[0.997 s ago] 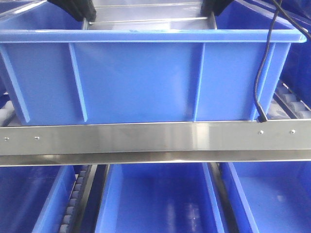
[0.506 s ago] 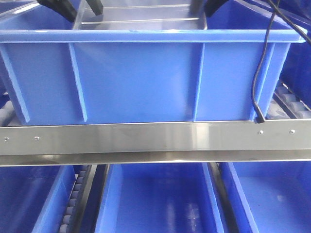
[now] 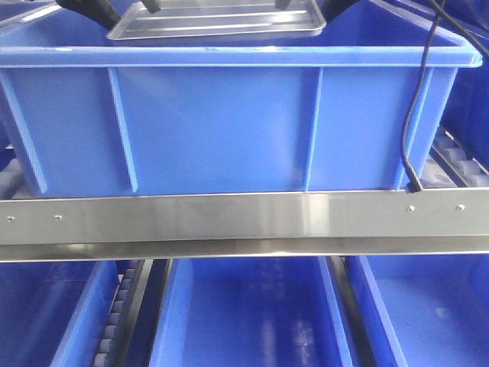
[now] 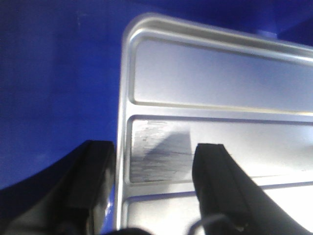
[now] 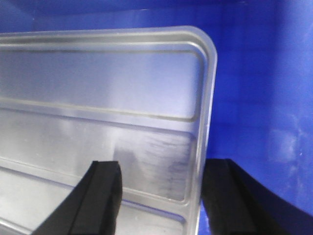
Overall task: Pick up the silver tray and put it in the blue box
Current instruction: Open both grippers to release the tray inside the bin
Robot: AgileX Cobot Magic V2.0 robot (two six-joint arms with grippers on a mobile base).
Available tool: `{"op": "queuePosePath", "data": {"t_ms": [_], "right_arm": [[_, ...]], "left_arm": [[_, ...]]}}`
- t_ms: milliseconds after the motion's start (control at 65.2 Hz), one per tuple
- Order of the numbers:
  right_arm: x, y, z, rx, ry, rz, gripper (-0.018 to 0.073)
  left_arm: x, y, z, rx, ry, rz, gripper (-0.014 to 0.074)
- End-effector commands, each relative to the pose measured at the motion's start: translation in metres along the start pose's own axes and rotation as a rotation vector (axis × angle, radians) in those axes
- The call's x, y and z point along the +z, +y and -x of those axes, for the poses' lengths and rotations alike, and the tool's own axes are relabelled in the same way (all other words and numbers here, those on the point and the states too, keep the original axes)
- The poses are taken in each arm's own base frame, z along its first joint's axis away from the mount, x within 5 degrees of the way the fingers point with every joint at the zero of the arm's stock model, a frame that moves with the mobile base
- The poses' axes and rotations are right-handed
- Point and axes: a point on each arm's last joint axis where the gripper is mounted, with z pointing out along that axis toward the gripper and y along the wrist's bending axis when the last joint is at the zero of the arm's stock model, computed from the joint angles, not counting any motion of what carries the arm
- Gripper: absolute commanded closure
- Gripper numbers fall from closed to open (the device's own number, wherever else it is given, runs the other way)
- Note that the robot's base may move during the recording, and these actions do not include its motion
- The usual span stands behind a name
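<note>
Two dark grippers are seen at the top of the front view, the left gripper [image 3: 130, 6] and the right gripper [image 3: 313, 6], with the silver tray [image 3: 218, 24] held between them. The tray is shown as a shallow matte metal pan with rounded corners and a flared rim, and its underside edge sits just above the near rim of the blue box [image 3: 229, 122]. The box is a large ribbed crate resting on a steel rail [image 3: 244, 218], and a black cable [image 3: 416, 99] hangs over its right corner.

In the left wrist view, the tray [image 4: 210, 88] is seen from above, with a recessed floor crossed by long ridges and a scuffed patch near the fingers. Its short edge is straddled by the left gripper [image 4: 146, 186]: one finger [image 4: 90, 176] lies outside the rim, the other [image 4: 215, 176] inside on the floor. Whether the rim is actually pinched cannot be told. Blue box wall [image 4: 54, 88] fills the space beyond the outer finger.

In the right wrist view, the opposite short edge of the tray [image 5: 98, 88] is straddled likewise by the right gripper [image 5: 161, 196], one finger [image 5: 100, 196] inside, one [image 5: 230, 196] outside. Contact with the rim cannot be judged. The box interior [image 5: 264, 98] lies beyond the outer finger.
</note>
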Motion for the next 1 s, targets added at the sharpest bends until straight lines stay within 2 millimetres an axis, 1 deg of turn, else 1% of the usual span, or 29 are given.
{"op": "queuePosePath", "data": {"t_ms": [0,92,337,414,445,475,552,598,629,644,690,828,890,982], "right_arm": [[-0.038,0.011,0.026,-0.044,-0.196,0.043,0.0093],[-0.038,0.009,0.027,-0.070,-0.202,0.017,0.0093],[-0.038,0.008,0.027,-0.079,-0.209,0.009,0.0093],[-0.038,0.008,0.027,-0.079,-0.208,0.009,0.0097],[-0.038,0.008,0.027,-0.079,-0.208,0.009,0.0115],[-0.038,0.008,0.027,-0.079,-0.204,0.008,0.0161],[-0.038,0.008,0.026,-0.079,-0.197,0.006,0.0348],[-0.038,0.008,0.026,-0.079,-0.197,0.006,0.0480],[-0.038,0.008,0.026,-0.079,-0.201,0.007,0.0523],[-0.038,0.008,0.027,-0.079,-0.204,0.008,0.0511],[-0.038,0.008,0.027,-0.079,-0.210,0.009,0.0487],[-0.039,0.009,0.028,-0.071,-0.221,0.020,0.0491],[-0.040,0.010,0.027,-0.066,-0.209,0.023,0.0507],[-0.041,0.012,0.025,-0.068,-0.216,0.031,0.0508]], "left_arm": [[-0.031,-0.014,0.020,0.013,-0.154,-0.042,0.0316],[-0.031,-0.011,0.021,0.042,-0.159,-0.014,0.0317],[-0.031,-0.010,0.021,0.042,-0.160,-0.011,0.0317],[-0.031,-0.010,0.021,0.042,-0.160,-0.011,0.0331],[-0.031,-0.010,0.021,0.042,-0.158,-0.011,0.0346],[-0.031,-0.010,0.021,0.042,-0.156,-0.010,0.0376],[-0.031,-0.010,0.021,0.042,-0.156,-0.010,0.0479],[-0.031,-0.010,0.021,0.042,-0.160,-0.011,0.0553],[-0.031,-0.010,0.021,0.042,-0.165,-0.012,0.0602],[-0.030,-0.010,0.021,0.041,-0.163,-0.011,0.0619],[-0.029,-0.010,0.021,0.041,-0.161,-0.010,0.0602],[-0.028,-0.009,0.021,0.036,-0.155,-0.011,0.0603],[-0.033,-0.010,0.022,0.038,-0.163,-0.014,0.0603],[-0.047,-0.014,0.024,0.058,-0.194,-0.011,0.0602]]}}
